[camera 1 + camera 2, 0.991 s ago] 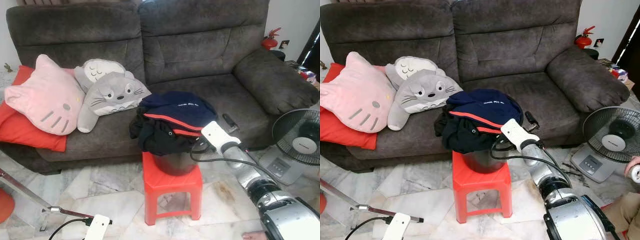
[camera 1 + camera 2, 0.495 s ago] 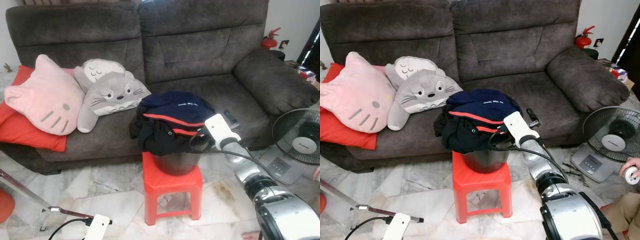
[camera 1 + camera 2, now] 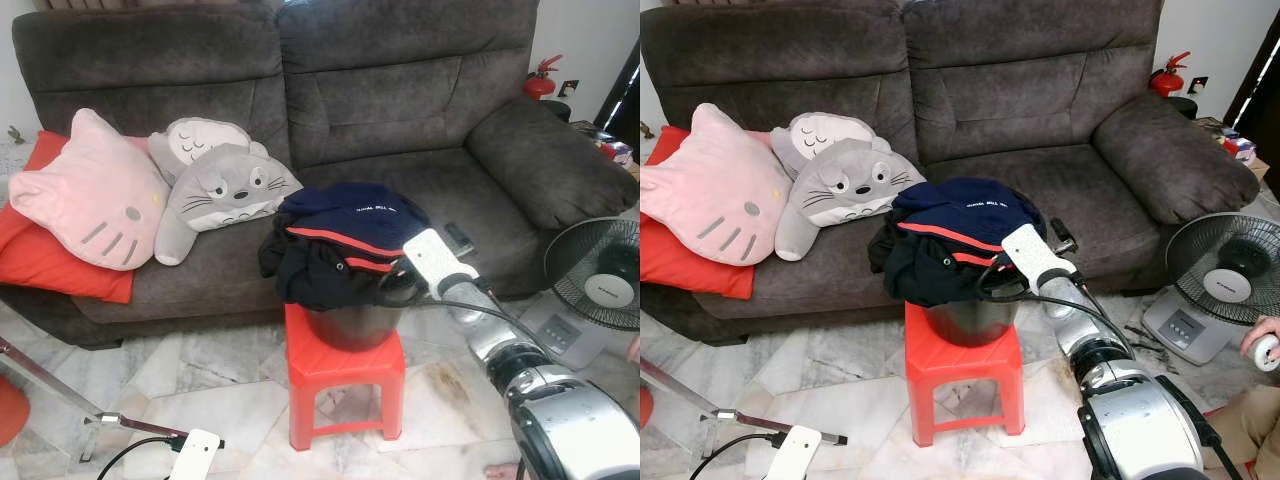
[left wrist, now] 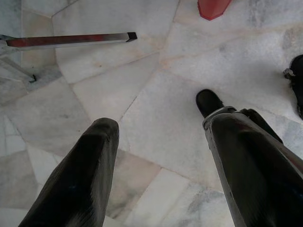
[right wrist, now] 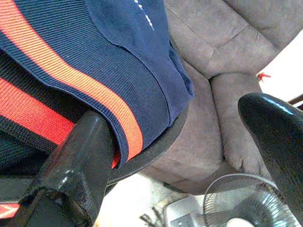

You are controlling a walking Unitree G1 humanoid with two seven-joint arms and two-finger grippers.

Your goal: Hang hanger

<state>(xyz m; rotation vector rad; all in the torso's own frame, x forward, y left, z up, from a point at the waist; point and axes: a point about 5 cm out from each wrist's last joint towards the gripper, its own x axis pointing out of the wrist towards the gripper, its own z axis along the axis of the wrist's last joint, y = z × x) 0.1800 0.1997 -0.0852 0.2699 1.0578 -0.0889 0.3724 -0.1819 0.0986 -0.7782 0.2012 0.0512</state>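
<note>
A heap of dark clothes (image 3: 340,240), navy on top with orange stripes, lies over a black bucket (image 3: 350,325) on a red stool (image 3: 345,375). My right gripper (image 5: 182,118) is at the right side of the heap. It stands open, one finger (image 5: 87,142) pressed against the striped navy hem (image 5: 118,90), the other finger (image 5: 274,123) well apart over the sofa side. My left gripper (image 4: 161,124) hangs low and open above the marble floor with nothing between its fingers.
A grey sofa (image 3: 400,100) stands behind the stool, with plush cushions (image 3: 150,190) on its left seat. A floor fan (image 3: 600,275) is at the right, and a person's hand (image 3: 1262,345) at the right edge. A metal bar (image 3: 60,390) lies low at the left.
My right wrist rose a little, then came back down and nearer the clothes heap. The left arm and the heap have stayed put.
</note>
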